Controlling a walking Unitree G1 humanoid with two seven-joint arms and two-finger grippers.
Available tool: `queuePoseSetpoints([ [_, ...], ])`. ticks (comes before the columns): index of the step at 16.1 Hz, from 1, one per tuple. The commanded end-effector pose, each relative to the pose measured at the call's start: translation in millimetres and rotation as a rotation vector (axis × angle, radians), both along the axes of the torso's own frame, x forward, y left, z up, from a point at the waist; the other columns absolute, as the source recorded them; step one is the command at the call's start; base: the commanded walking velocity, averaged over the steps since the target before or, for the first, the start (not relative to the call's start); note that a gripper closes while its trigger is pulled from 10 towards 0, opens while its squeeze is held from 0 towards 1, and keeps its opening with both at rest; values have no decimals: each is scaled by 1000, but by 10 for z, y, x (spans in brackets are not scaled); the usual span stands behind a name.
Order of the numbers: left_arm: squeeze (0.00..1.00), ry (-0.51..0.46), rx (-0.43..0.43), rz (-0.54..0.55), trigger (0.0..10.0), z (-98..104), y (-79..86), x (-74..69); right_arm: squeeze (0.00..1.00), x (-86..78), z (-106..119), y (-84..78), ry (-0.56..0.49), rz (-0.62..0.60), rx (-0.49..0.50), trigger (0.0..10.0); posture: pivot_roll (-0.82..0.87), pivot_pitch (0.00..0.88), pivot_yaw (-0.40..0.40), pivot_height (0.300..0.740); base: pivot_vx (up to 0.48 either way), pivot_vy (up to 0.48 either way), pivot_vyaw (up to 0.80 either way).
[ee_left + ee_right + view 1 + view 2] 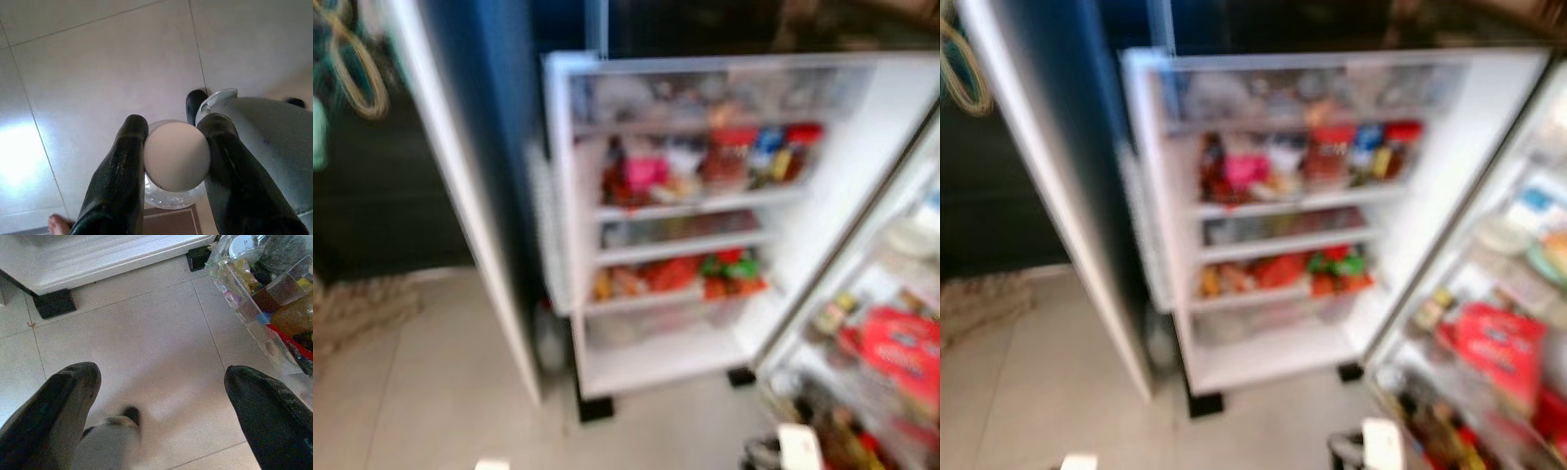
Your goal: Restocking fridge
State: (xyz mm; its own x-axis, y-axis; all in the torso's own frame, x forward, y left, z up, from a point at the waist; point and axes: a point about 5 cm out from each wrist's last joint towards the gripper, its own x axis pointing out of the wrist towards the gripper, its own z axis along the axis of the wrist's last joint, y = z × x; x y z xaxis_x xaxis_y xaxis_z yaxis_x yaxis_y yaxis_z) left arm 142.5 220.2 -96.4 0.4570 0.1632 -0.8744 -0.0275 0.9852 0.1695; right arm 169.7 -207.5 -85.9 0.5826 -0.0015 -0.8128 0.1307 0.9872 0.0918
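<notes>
White-capped bottle (176, 159) clamped between left hand (171, 147) fingers.

Open fridge (666, 343) ahead on tiled floor (431, 392), its shelves packed with blurred food items (705, 162); an upright panel to its left, the fridge door (1489, 352) with stocked racks open at right. Left gripper (173, 147) hangs over the floor, fingers closed on a bottle (176, 156) between them, a person's toes (57, 225) just beside. Right gripper (161, 396), fingers wide apart, hangs over the floor before the fridge base, door-rack containers (264, 289) near one finger.
</notes>
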Motion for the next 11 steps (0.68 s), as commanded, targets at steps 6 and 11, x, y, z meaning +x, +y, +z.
queuePoseSetpoints([
  [6,0,-4,-5,-9,10000,-6,-46,7,0,-24,5,-81,16,40,-31,10000,-2,0,-13,740,0,-311,0],
  [11,0,-59,5,0,10000,17,-32,35,0,-32,-1,-64,18,47,-27,10000,-1,0,-1,740,0,0,0],
])
